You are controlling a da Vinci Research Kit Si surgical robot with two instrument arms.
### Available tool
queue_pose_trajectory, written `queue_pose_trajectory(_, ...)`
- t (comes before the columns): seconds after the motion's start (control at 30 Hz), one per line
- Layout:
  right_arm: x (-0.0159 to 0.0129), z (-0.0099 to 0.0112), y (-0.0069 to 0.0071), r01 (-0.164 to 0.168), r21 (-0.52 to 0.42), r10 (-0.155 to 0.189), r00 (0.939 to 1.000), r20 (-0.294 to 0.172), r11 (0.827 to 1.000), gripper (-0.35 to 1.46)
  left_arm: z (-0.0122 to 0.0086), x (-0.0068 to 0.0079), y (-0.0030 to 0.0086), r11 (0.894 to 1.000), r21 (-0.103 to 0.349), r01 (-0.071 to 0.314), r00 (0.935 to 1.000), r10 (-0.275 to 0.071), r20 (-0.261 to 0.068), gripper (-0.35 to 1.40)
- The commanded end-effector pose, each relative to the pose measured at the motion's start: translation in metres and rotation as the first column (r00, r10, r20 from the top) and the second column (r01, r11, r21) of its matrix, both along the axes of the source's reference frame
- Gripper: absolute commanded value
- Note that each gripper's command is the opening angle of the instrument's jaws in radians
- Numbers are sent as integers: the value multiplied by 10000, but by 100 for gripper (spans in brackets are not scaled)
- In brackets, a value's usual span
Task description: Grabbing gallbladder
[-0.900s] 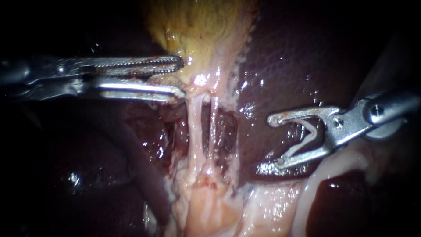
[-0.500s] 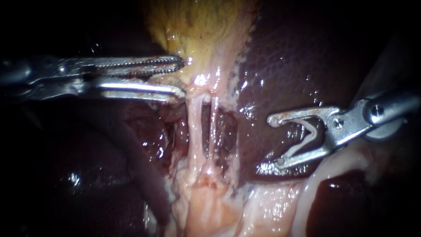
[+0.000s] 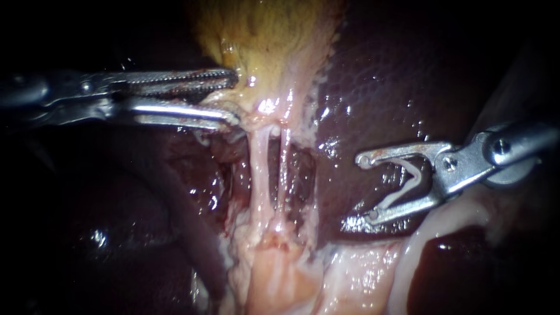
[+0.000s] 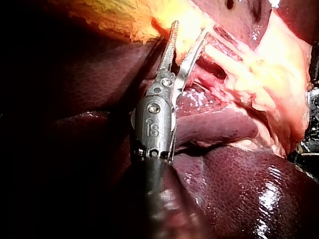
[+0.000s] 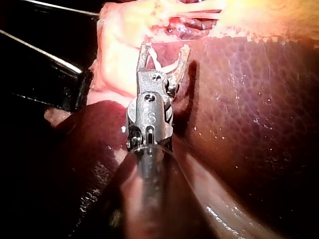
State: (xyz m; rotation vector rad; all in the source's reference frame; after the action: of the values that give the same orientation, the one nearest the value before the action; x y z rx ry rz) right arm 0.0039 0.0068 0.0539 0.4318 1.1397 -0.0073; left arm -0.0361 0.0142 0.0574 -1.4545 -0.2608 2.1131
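Left tool point(image 3: 236, 98): shaft comes in from the left. Its jaws stand a narrow gap apart and grip nothing, and the upper jaw is toothed. The tips lie at the gallbladder's lower left edge.
Left tool, own wrist view point(image 4: 190, 28): both jaw tips reach the yellow and pale tissue ahead of it.
Gallbladder point(image 3: 268, 35): yellow and glistening at top centre, narrowing downward into pale tissue. It lies just right of the left tool's tips.
Tubes point(image 3: 259, 169): two pale strands side by side, running down from the gallbladder's narrow end.
Liver point(image 3: 396, 76): dark red and wet, right of the gallbladder and tubes.
Clip point(image 3: 399, 191): white and V-shaped, seated between the right tool's jaws.
Right tool point(image 3: 361, 188): shaft comes in from the right. Its jaws are spread wide and hold the clip, over the liver and well apart from the tubes.
Right tool, own wrist view point(image 5: 165, 47): the clip shows between its jaws.
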Motion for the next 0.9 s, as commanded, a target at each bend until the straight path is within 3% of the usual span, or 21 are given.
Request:
queue_pose_trajectory(0.03, 0, 0, 0, 3, 1, -3, 10000, -1, 10000, 47, 5, 0, -1, 10000, -5, -14, 10000, 14, -39, 36)
queue_pose_trajectory(0.4, -1, 0, 0, 6, 0, -6, 10000, -2, 10000, 47, 48, 0, -13, 9998, 202, -72, 9996, 77, -270, 36)
queue_pose_trajectory(0.9, -1, 0, 0, 9, 0, -9, 10000, -4, 10000, 47, 53, -5, -12, 9994, 345, 23, 9997, -14, -256, 31)
